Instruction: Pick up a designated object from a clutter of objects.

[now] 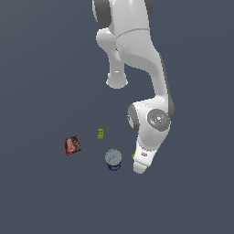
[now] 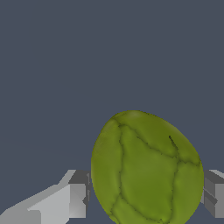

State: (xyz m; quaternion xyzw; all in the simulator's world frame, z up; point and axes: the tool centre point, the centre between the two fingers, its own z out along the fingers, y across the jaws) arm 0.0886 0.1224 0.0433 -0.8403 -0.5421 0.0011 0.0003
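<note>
The designated object, an olive yellow-green lumpy blob (image 2: 146, 170), fills the space between my two fingers in the wrist view. My gripper (image 2: 146, 194) has one finger against each side of it and is shut on it. In the exterior view my hand (image 1: 145, 155) hangs low over the floor and covers the blob, so only a small green sliver (image 1: 133, 156) shows at the hand's edge. The rest of the clutter lies toward the exterior view's left: a blue can with a silvery top (image 1: 113, 160), a tiny bright green block (image 1: 100, 133) and a red-brown printed packet (image 1: 72, 145).
The floor (image 1: 41, 196) is plain dark grey. The blue can stands close beside my hand, on the side of the exterior view's left. My arm's base (image 1: 117, 81) stands farther back.
</note>
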